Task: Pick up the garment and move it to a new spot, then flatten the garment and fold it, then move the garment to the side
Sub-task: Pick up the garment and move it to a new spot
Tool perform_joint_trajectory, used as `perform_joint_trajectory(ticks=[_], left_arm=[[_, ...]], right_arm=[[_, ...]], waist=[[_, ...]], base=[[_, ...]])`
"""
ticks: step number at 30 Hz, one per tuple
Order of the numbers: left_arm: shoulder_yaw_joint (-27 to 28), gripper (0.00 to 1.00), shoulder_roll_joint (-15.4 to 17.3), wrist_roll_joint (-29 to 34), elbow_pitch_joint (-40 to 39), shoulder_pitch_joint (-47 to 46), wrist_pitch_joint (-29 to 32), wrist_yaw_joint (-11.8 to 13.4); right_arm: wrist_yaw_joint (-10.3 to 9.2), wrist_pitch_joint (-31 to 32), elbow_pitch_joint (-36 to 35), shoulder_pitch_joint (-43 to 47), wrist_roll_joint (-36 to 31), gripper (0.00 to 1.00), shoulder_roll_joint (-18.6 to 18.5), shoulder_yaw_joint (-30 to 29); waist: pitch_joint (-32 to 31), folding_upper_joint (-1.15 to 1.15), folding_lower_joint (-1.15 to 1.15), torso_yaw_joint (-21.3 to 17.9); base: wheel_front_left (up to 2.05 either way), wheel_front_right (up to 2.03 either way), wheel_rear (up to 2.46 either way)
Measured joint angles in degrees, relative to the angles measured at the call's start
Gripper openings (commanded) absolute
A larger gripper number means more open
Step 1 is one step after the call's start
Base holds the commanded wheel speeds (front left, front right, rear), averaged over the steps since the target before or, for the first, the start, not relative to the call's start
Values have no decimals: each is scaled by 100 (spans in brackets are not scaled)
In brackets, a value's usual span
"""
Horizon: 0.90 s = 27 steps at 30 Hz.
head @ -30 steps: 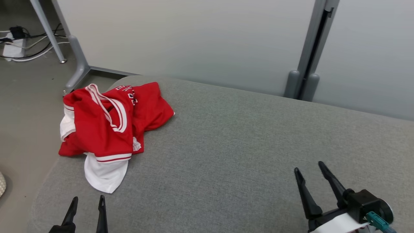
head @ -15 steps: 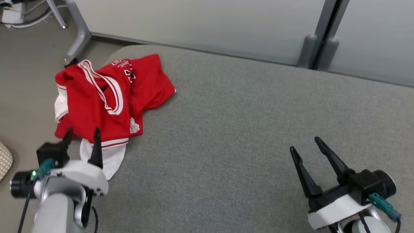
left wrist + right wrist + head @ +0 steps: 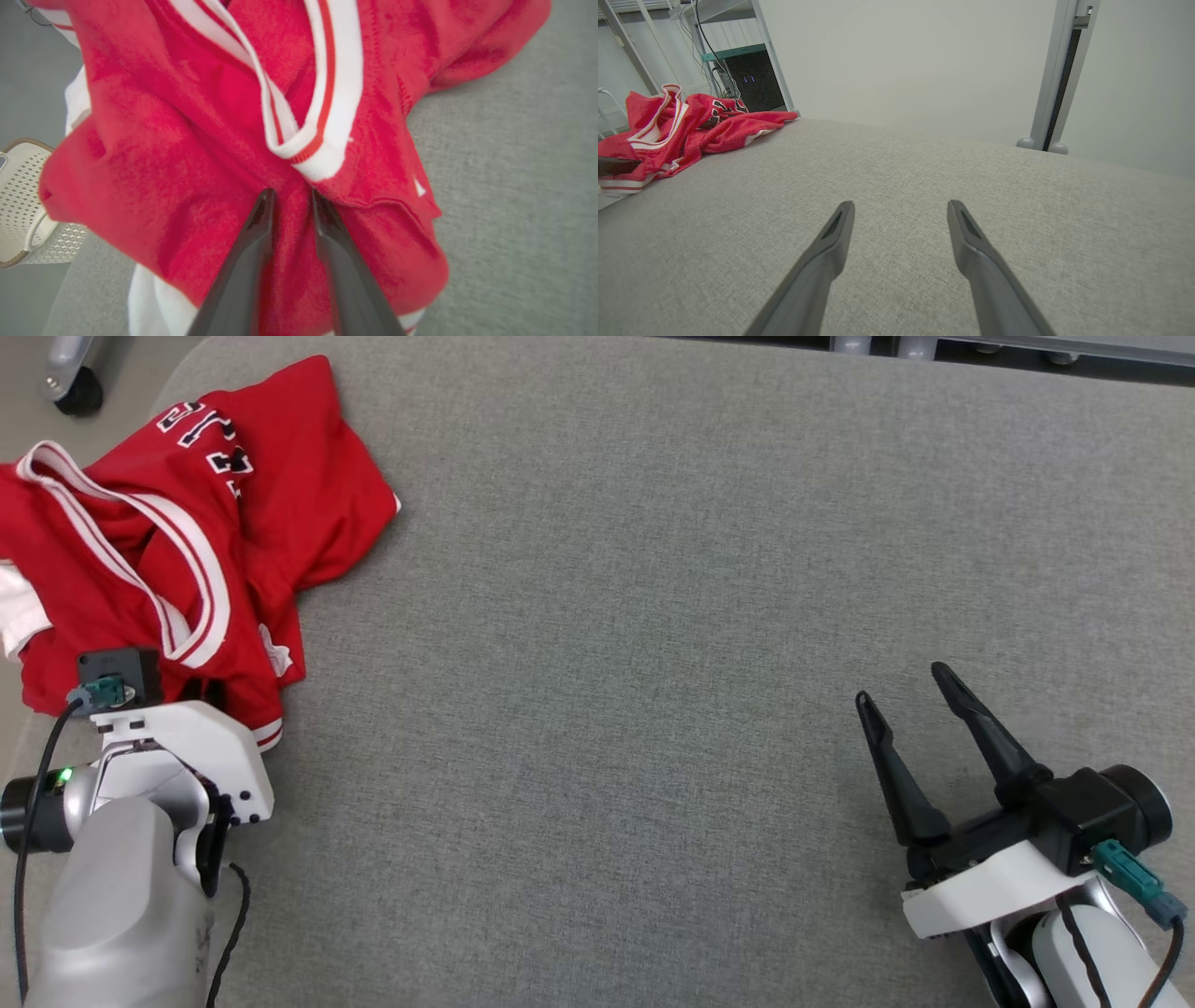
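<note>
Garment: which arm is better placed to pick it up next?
Left. Its pincer straddles a fold of the red garment; the right pincer stands open over bare grey cushion, well away from the cloth.

The head camera looks steeply down on the grey worktop [image 3: 653, 616] from well above, with the garment [image 3: 140, 569] at its upper left. The left wrist camera sits very close over the garment. It faces along the left end effector [image 3: 290, 196] into the red cloth, with a strip of worktop at its right. The right wrist camera rides low over the worktop, facing along the right end effector [image 3: 901, 210] toward the far wall [image 3: 901, 60]. All three views share the garment and the worktop beside it.
</note>
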Motion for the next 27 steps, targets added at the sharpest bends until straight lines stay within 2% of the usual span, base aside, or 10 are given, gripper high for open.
perform_joint_trajectory(ticks=[3, 7, 12, 14, 15, 19, 24, 27], left_arm=[[-26, 0, 92, 19, 253, -12, -93, -11], [9, 0, 255, -11, 367, -14, -548, -97], [-42, 0, 258, -147, -218, -8, -834, -318], [-130, 0, 177, -278, -633, 10, -703, -433], [-188, 0, 169, -425, -1190, 35, -524, -506], [-391, 0, 220, -764, -2609, 105, 60, -556], [-751, 0, 155, -1336, -4342, 229, 914, -579], [-980, 0, 79, -1617, -5098, 245, 1311, -580]], right_arm=[[0, 0, 15, 0, 14, 100, 19, -35], [-1, -1, 42, 24, 45, 100, 137, -97], [-1, -1, 141, 303, 51, 100, 271, -179], [-1, -1, 160, 417, 55, 100, 353, -213], [-1, -1, 180, 515, 55, 100, 430, -192], [-1, -1, 178, 546, 55, 100, 616, -101], [-1, -1, 181, 597, 76, 100, 747, -46], [0, -1, 174, 616, 107, 100, 810, -75]], waist=[[-50, 0, 0, -55], [-295, 0, 0, -86], [-719, 0, 0, -72], [-908, 0, 0, -51], [-1101, 0, 0, -45], [-1430, 0, 0, -173], [-1628, 0, 0, -653], [-1699, 0, 0, -1008]], base=[[0, 0, 0], [0, 0, 0], [0, 0, 0], [0, 0, 0], [0, 0, 0], [0, 0, 0], [0, 0, 0], [0, 0, 0]])
